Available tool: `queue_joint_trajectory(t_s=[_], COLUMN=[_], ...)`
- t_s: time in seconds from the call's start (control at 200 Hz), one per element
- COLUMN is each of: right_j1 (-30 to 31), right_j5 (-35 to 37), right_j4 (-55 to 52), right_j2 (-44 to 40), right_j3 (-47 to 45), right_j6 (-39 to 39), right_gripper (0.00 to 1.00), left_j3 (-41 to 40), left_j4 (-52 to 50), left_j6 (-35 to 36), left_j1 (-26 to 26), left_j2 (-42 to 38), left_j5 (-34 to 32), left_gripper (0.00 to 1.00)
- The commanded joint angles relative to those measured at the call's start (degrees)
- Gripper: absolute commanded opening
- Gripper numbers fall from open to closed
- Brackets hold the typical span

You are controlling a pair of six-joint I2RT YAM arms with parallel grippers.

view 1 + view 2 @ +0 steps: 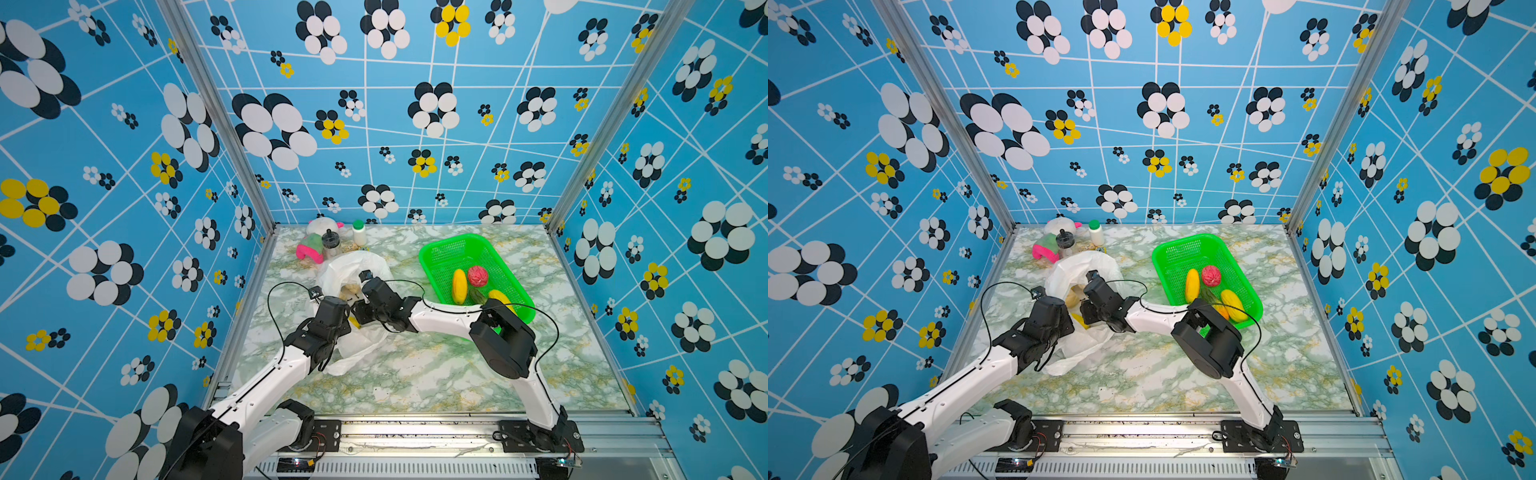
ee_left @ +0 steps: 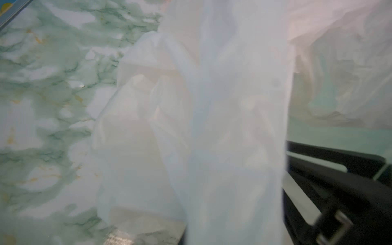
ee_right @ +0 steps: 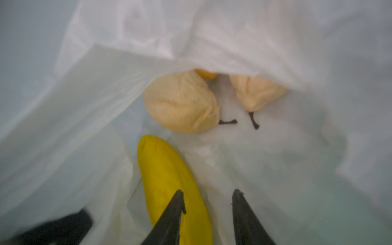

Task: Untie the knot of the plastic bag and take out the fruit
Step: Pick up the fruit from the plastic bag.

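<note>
Fruit removal was in hand. The left end effector (image 1: 316, 294) was clenched on the plastic bag (image 1: 353, 266), which lay open on the counter (image 1: 415, 374). The right end effector (image 3: 206, 192), parted and empty, was inside beside the banana (image 3: 167, 176). Next it probably needed to straddle the banana and close.

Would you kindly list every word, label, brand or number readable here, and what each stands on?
None can be read.
The white bottle and the jar at the back are too small to show any label.
The plastic bag and green basket show no print.
</note>
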Motion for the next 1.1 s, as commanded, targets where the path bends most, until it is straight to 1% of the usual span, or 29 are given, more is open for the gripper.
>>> queue_joint_trajectory(t_s=[0.0, 0.08, 0.16, 0.19, 0.25, 0.3, 0.365, 0.45, 0.525, 0.585, 0.62, 0.65, 0.71, 0.765, 0.925, 1.029, 1.094], right_j1=[2.82, 3.85, 4.27, 4.33, 4.47, 4.46, 4.47, 4.46, 4.50, 4.52, 4.48, 4.48, 5.09, 5.47, 5.69, 5.95, 5.96], right_j5=[-2.12, -3.03, -3.99, -4.09, -3.14, -1.67, 0.11, 0.96, 2.31, 2.85, 1.89, 0.61, -0.31, -1.18, -6.83, -5.20, -3.79], right_j4=[6.86, 10.88, 14.42, 15.50, 17.24, 16.76, 13.89, 11.15, 9.54, 8.84, 8.62, 8.85, 10.15, 10.73, 13.08, 12.83, 10.15], right_j2=[-3.66, -4.68, -5.54, -6.03, -6.69, -6.48, -5.40, -3.37, -1.12, 0.82, 1.31, 3.24, 4.49, 5.78, 7.87, 8.21, 9.60], right_j3=[-6.93, -10.94, -13.57, -14.48, -15.59, -15.00, -12.16, -8.13, -4.43, -1.90, -0.65, -0.05, 0.21, 0.38, -0.89, -1.15, 1.18], right_j6=[0.03, 1.15, 2.16, 2.12, 1.08, -0.10, -1.69, -3.91, -5.76, -6.79, -7.49, -8.21, -9.86, -11.53, -15.03, -16.46, -16.71], right_gripper=[0.40, 0.40, 0.41, 0.42, 0.49, 0.53, 0.55, 0.57, 0.60, 0.67, 0.70, 0.71, 0.73, 0.73, 0.73, 0.75, 0.73], left_j3=[-1.26, -1.33, -1.65, -1.53, -1.21, -1.17, -2.50, -4.29, -5.05, -5.69, -6.23, -6.62, -7.09, -7.41, -6.86, -5.45, -5.06], left_j4=[-7.93, -13.00, -15.71, -17.47, -22.07, -23.54, -22.15, -21.84, -21.18, -19.90, -18.76, -18.03, -17.50, -17.09, -16.12, -15.94, -15.61], left_j6=[-4.50, -9.02, -13.06, -15.27, -20.92, -23.19, -24.13, -27.09, -27.44, -26.38, -25.35, -24.67, -23.93, -23.93, -23.00, -21.94, -21.78], left_j1=[0.28, 0.56, 0.60, 0.66, 0.68, 0.68, 0.26, 0.40, 0.37, 0.36, 0.34, 0.36, 0.40, 0.39, 0.58, 0.57, 0.63], left_j2=[-4.95, -7.87, -8.06, -7.61, -5.99, -4.95, -4.49, -4.70, -6.14, -7.89, -8.94, -9.66, -10.73, -11.16, -10.45, -9.13, -8.39], left_j5=[-6.56, -9.85, -9.66, -10.03, -11.75, -11.63, -10.45, -10.95, -11.41, -11.50, -11.50, -11.50, -11.75, -11.76, -12.12, -12.40, -12.32], left_gripper=[0.00, 0.00, 0.00, 0.00, 0.00, 0.00, 0.00, 0.00, 0.00, 0.00, 0.00, 0.00, 0.00, 0.00, 0.00, 0.00, 0.00])
